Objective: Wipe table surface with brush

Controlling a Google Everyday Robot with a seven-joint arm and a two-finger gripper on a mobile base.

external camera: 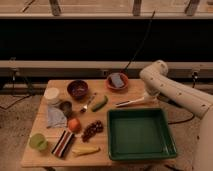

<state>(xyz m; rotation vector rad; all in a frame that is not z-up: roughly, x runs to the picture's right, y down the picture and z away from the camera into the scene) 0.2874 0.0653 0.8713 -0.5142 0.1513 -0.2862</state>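
Wooden surface (45, 150): slatted, light brown, crowded with small items.
Brush (131, 103): white, held in the gripper, just behind the green tray (140, 134).
End effector (149, 96): at the brush's right end, low over the surface.
Cucumber (99, 103): left of the brush, apart from it.

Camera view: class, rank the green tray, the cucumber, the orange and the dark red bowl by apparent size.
1. Green tray, easily largest.
2. Dark red bowl, then cucumber.
3. Orange, smallest.
The gripper moves above the table's right part, with the brush.
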